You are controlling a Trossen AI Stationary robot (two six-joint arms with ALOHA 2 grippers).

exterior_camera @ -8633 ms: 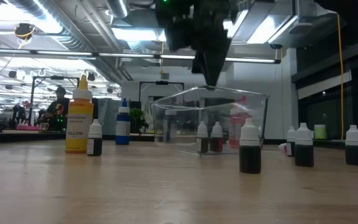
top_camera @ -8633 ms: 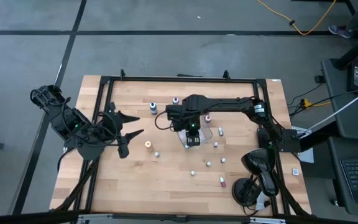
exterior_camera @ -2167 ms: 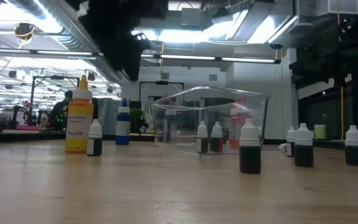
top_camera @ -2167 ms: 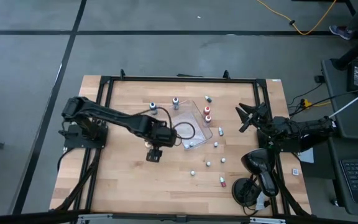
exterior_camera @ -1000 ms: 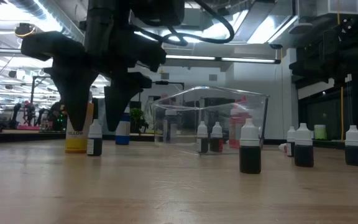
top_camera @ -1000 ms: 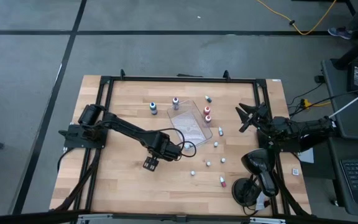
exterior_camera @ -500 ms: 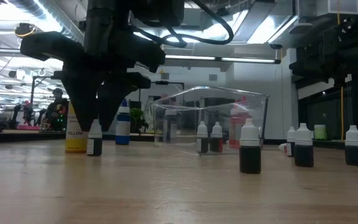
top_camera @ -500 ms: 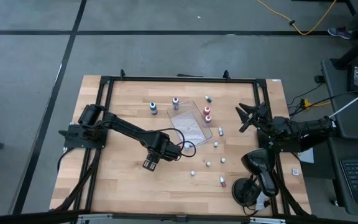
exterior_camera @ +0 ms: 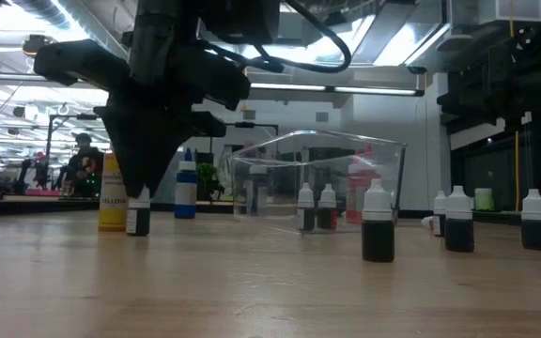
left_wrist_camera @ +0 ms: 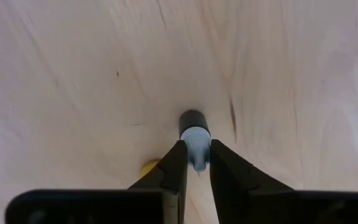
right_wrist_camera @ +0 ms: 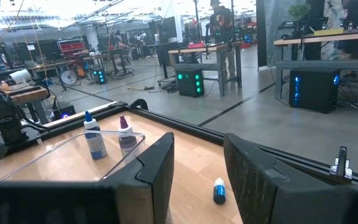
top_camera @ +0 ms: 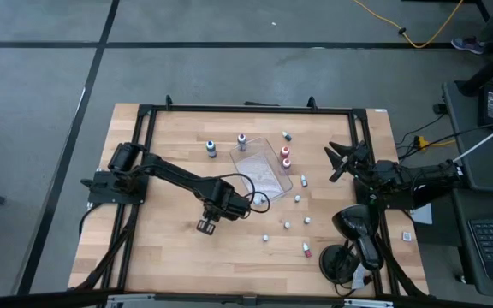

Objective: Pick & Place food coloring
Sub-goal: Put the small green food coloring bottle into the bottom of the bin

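My left hand (left_wrist_camera: 196, 163) is clamped on the pale cap of a small dark bottle (left_wrist_camera: 193, 122). The fingers (left_wrist_camera: 174, 169) press on either side of the cap, pointing straight down at the table (top_camera: 169, 248). The bottle stands upright with its base on the wood; its long axis is vertical, cap uppermost, as the low view confirms (exterior_camera: 138, 211). I judge the grip made and the lift not yet begun.

All positions below are given relative to the clear tray (top_camera: 262, 172), which sits near the middle of the table.

- Held bottle: well apart from the tray, toward the front-left of it, under my left hand (top_camera: 205, 226).
- Yellow bottle (exterior_camera: 113, 192): just beside the held bottle, on the tray's left in the low view. It shows as a yellow patch beside my finger in the left wrist view.
- Blue bottle (top_camera: 211, 149) and a pale-capped one (top_camera: 241, 139): just off the tray's far-left side.
- Red bottles (top_camera: 286, 156): at the tray's right edge; whether inside or against the wall, I cannot tell.
- Loose small bottles (top_camera: 287, 225): scattered to the front-right of the tray.

My right hand (top_camera: 339, 160) waits well to the right of the tray, fingers apart, holding nothing.

Progress: most bottles stand outside the tray, so I judge the task to be at an early or middle stage. Remaining for this bottle: lift, carry to the tray, release.
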